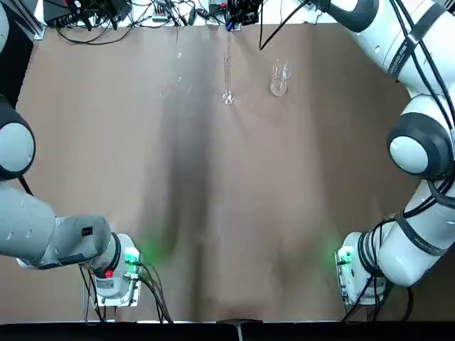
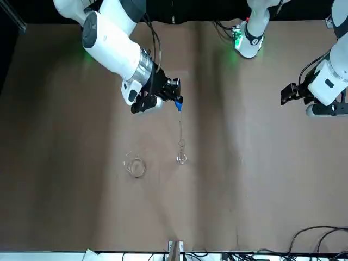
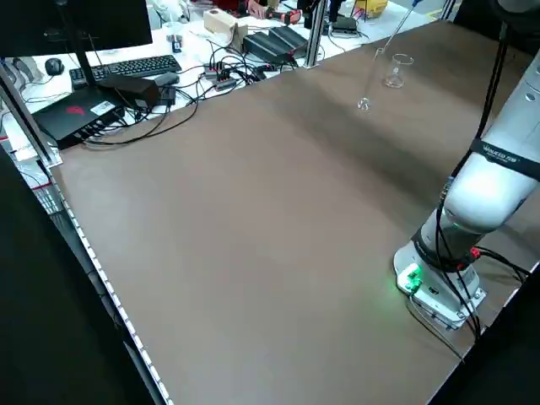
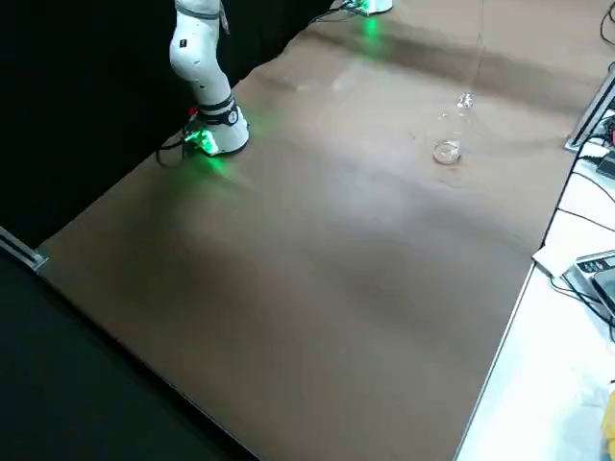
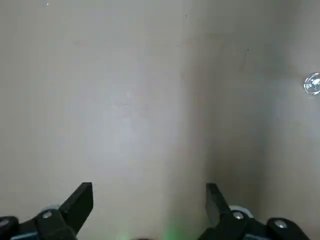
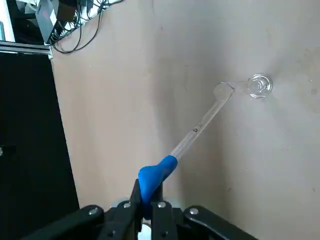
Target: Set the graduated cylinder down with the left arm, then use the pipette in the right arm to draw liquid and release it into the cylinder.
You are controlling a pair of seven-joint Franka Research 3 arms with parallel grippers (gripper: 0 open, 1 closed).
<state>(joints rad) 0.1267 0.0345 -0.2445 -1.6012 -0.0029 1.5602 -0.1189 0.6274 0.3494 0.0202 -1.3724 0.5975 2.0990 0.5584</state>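
Cylinder (image 1: pixel 228 97) stands near far edge

Your right gripper (image 2: pixel 178 102) is hovering high above the table (image 1: pixel 234 213), fingers closed; your left gripper (image 5: pixel 150 200) is waiting above its left side, fingers spread.

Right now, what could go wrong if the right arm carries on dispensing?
The pipette hangs by its blue bulb in the right gripper's fingers, its lower end near the graduated cylinder's mouth. I can't tell if it's inside, so drops could miss.

The graduated cylinder stands unheld on a small foot; a sideways nudge could tip it.

The beaker is close by, so a falling cylinder might hit it.
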